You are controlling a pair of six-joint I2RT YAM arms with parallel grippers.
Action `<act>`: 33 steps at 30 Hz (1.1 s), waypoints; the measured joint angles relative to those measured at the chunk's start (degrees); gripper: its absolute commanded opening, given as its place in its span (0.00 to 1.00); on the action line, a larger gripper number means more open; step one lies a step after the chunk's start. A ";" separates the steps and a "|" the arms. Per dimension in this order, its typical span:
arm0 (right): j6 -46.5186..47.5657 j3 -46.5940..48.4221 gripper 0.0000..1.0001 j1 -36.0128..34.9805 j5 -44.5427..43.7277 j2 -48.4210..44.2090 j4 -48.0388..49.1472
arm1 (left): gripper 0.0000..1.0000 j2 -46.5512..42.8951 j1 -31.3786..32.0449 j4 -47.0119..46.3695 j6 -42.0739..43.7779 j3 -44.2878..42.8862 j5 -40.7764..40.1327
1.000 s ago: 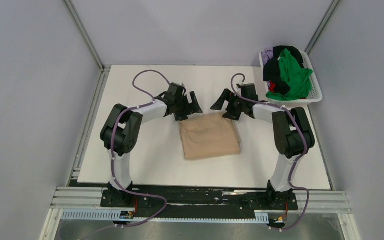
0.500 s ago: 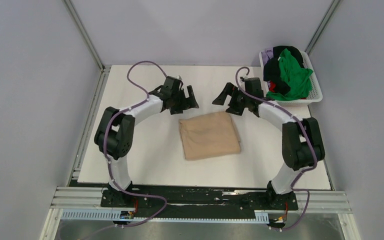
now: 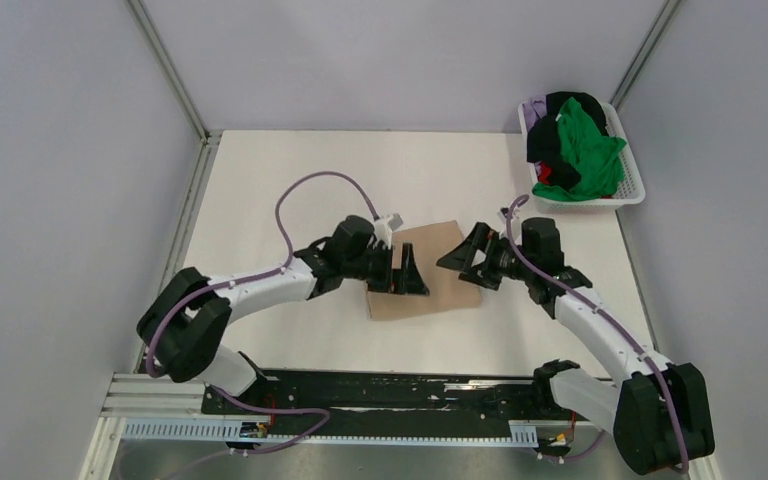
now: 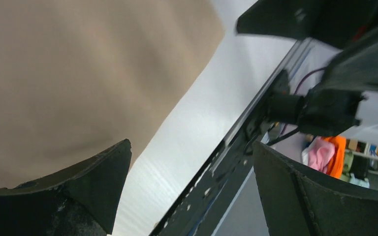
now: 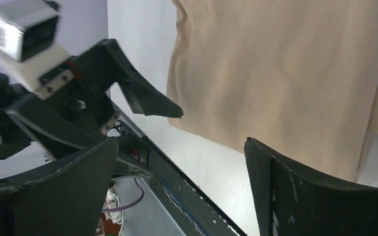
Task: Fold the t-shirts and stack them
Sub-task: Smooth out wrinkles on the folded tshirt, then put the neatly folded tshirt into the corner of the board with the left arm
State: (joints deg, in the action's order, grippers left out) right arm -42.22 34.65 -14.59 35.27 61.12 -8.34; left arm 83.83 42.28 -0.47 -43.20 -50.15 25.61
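Hovering low over the middle of the desk (image 3: 290, 170), both arms lean in from either side of the tan t-shirt (image 3: 428, 302), which lies flat on the white surface, folded into a rough rectangle. And look at the left claw (image 3: 405, 278): jaws spread as wide as they go, nothing between them, poised over the shirt's near left part. From the left wrist view, one dark finger (image 4: 69, 201) sits above the edge of the beige cloth. The other hangs out over bare desk and the dark rail (image 4: 236, 147) at the near side. Whether that first finger touches the fabric cannot be told.

Over on the other side, the right claw (image 3: 457, 270) is just as wide open and just as empty, sitting at the shirt's right edge, tips aimed toward its partner. Its own view shows tan cloth across much of the gap between its fingers (image 5: 300, 191), with the left claw and its white wrist camera (image 5: 24, 29) facing it. The two claws are near but apart, a strip of tan showing between them.

Away at the far right corner, the white latticed basket (image 3: 632, 188) holds a heap. A green t-shirt (image 3: 585, 150) lies on top, a black t-shirt (image 3: 545, 140) beside it, a red t-shirt (image 3: 545, 173) peeks out below, and a pale purple t-shirt (image 3: 534, 106) sits at the far left rim. All are well apart from the tan one.
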 measured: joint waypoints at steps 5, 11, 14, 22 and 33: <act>-0.46 -5.51 1.00 -0.13 2.56 1.18 0.94 | 1.00 5.27 2.82 -5.20 -2.97 11.37 2.89; -1.27 -9.42 1.00 2.03 1.53 12.09 3.23 | 1.00 5.40 2.36 -10.36 -5.03 13.92 3.63; -2.56 -9.49 1.00 2.62 1.73 13.03 4.11 | 1.00 5.11 2.36 -11.28 -5.27 14.62 3.43; -3.54 -9.49 1.00 2.58 0.22 12.13 3.72 | 1.00 1.66 2.62 -8.66 -4.74 15.89 -0.50; 0.90 -8.31 1.00 2.75 -9.57 -5.95 -3.34 | 1.00 -10.93 2.27 11.61 -1.29 11.32 -18.32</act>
State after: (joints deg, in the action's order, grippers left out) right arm -41.32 26.35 -11.84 25.69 55.18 -11.68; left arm 72.90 44.56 11.14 -44.49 -38.83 7.29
